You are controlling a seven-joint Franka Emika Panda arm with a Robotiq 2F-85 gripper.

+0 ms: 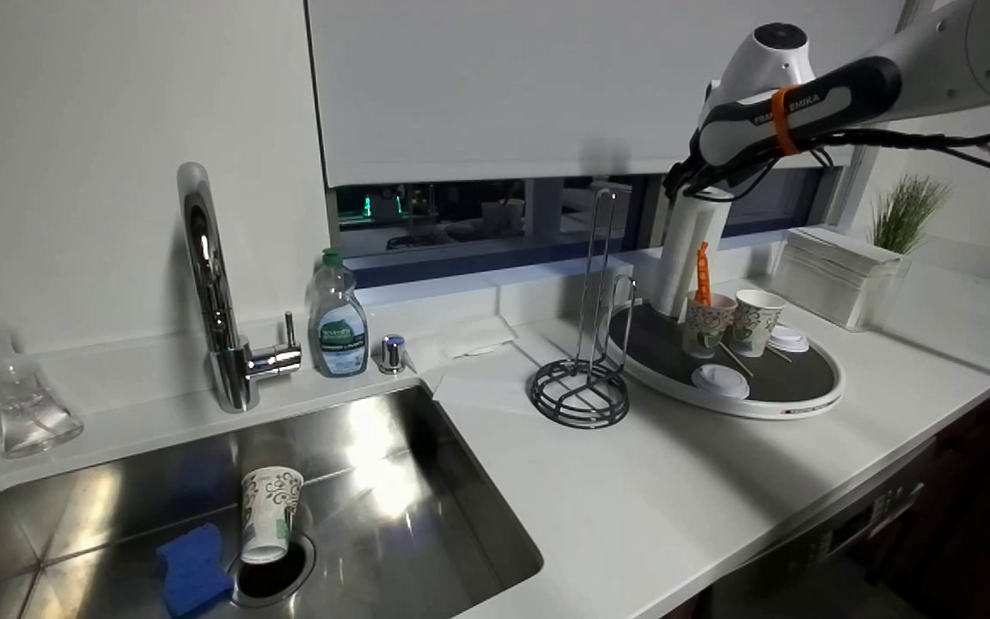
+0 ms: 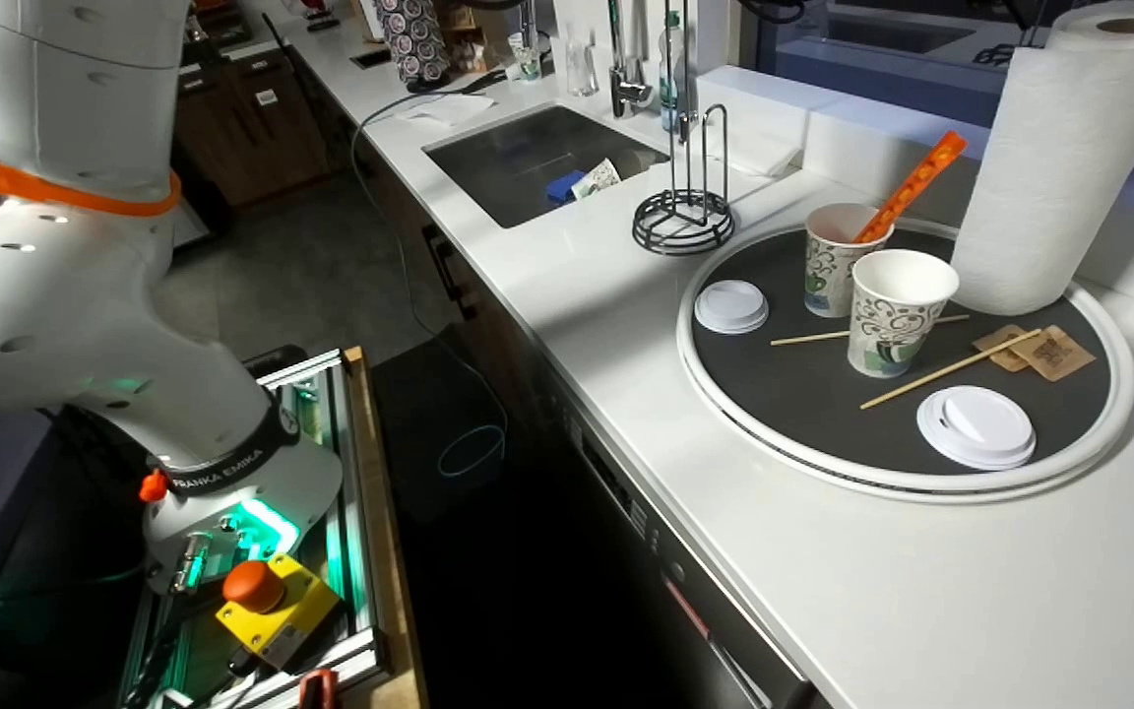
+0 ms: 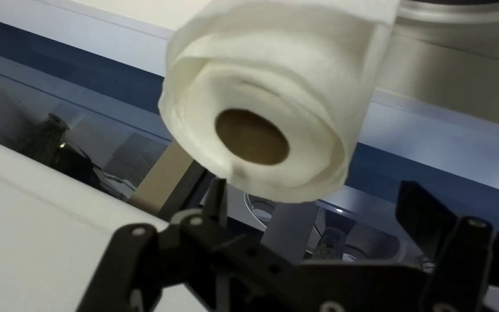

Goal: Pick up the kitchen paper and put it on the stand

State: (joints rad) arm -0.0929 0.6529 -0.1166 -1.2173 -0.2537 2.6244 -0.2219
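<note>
Since the paper roll [image 2: 1059, 162] is standing on end on the round tray [image 2: 793, 404], I'd guess a straight lift is the plan. The pincer [image 3: 313, 184] is spread wide by the roll's top, gripping nothing, probably so it can straddle the edge. The bare stand [image 1: 583, 394] sits just beside the tray, so short carry, but the paper cups [image 2: 892, 315] could get bumped.

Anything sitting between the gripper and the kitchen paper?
No, nothing shows between the open gripper and the kitchen paper in the wrist view; whether they touch, I can't tell.
</note>
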